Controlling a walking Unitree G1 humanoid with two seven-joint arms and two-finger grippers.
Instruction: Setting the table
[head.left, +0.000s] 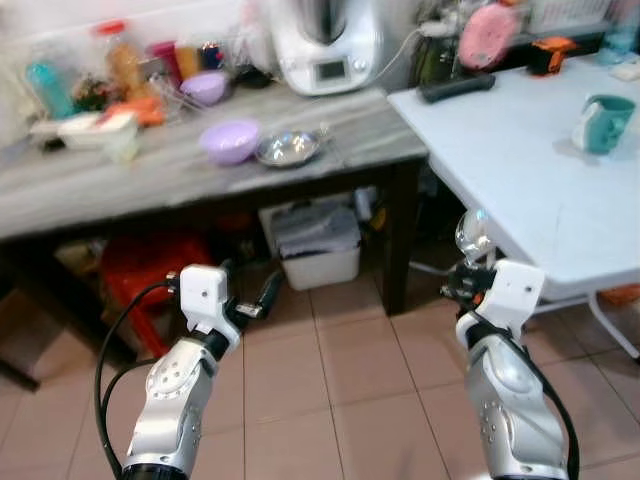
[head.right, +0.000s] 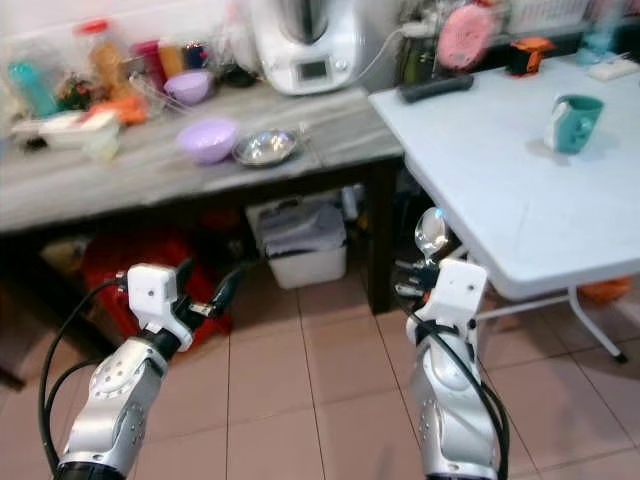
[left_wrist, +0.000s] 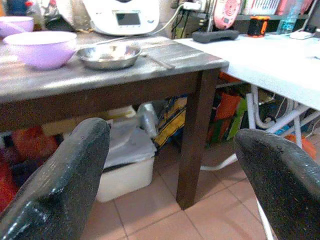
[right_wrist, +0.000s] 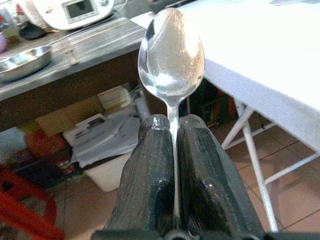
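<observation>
Clamped between the right gripper (right_wrist: 172, 150) jaws, a spoon (right_wrist: 171, 55) was carried bowl-up, not yet laid on the white table (head.left: 520, 170) ahead; the left gripper (left_wrist: 170, 165) was held apart, empty.

A shiny silver spoon (right_wrist: 171, 57) sits between black fingers (right_wrist: 150, 170), near a white table (head.left: 520, 170), a teal mug (head.left: 605, 122), lilac bowls (head.left: 230, 140), and a grey-streaked counter (head.left: 150, 175) over pinkish tiles (head.left: 350, 370).

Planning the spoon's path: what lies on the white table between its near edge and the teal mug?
Bare white tabletop in both eye views, right up to the teal mug; right gripper holds the silver spoon.
</observation>
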